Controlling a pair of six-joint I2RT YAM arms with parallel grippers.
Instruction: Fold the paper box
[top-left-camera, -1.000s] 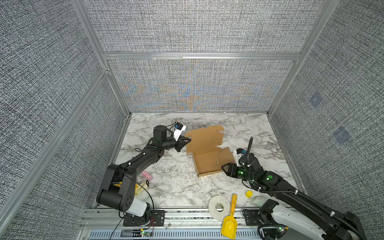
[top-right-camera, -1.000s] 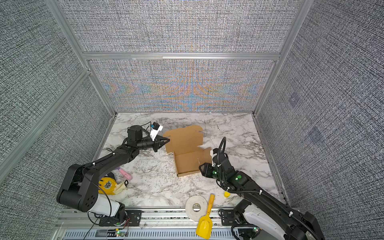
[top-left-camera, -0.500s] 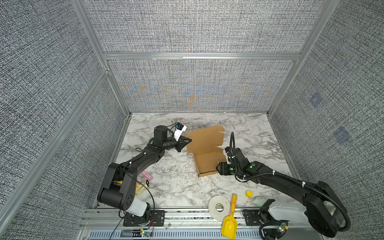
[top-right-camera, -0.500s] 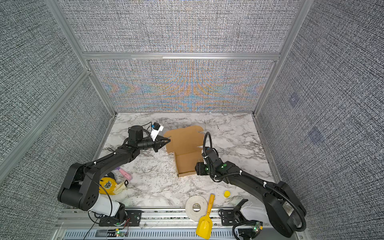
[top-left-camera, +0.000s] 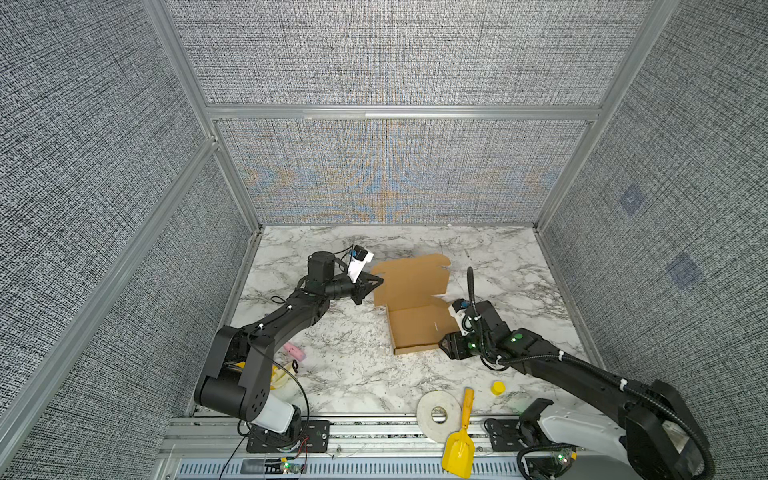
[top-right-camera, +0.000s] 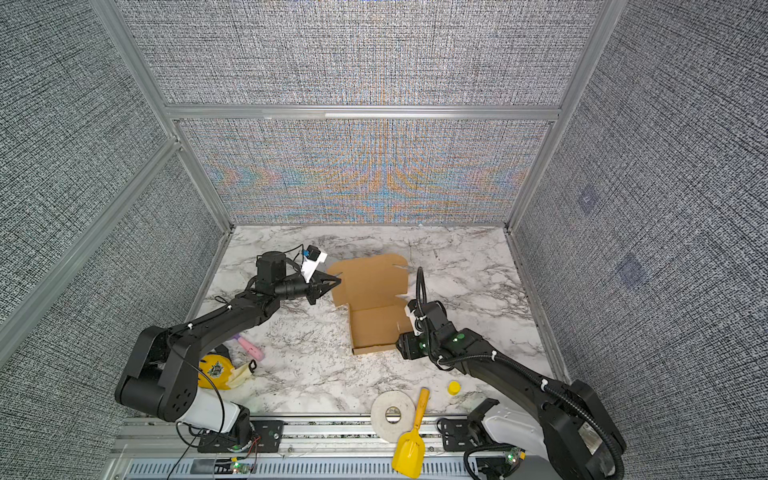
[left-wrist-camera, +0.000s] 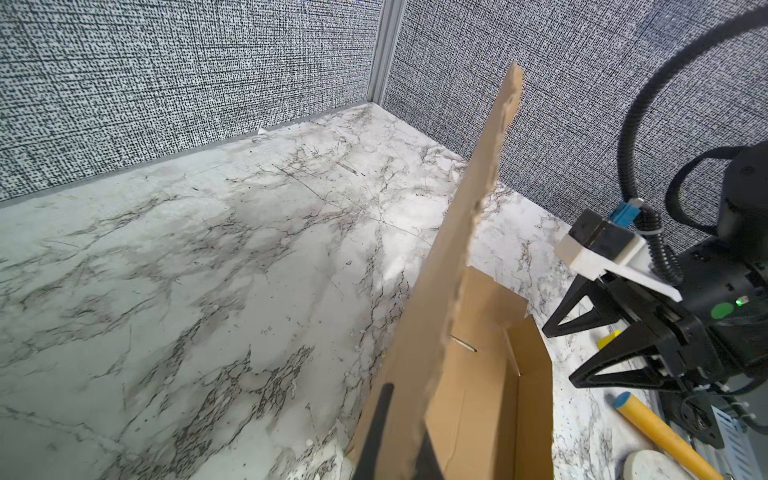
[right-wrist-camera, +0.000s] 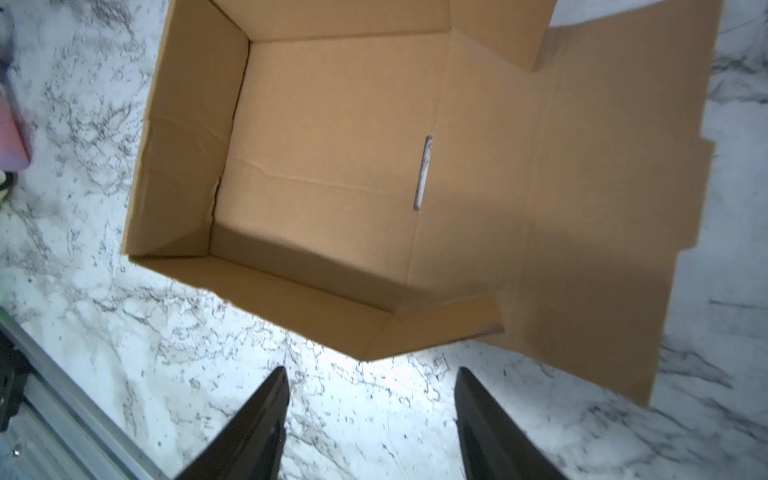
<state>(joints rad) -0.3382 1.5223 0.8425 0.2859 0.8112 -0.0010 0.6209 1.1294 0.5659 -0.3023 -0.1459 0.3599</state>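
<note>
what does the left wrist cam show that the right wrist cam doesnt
Only the left wrist view: the left gripper shut on the raised lid flap of the paper box, the yellow scoop handle and the tape roll. Only the right wrist view: the tray floor from above with its standing walls, and a pink object. Both: the box's slit, the marble table and the open right gripper, short of the box.
</note>
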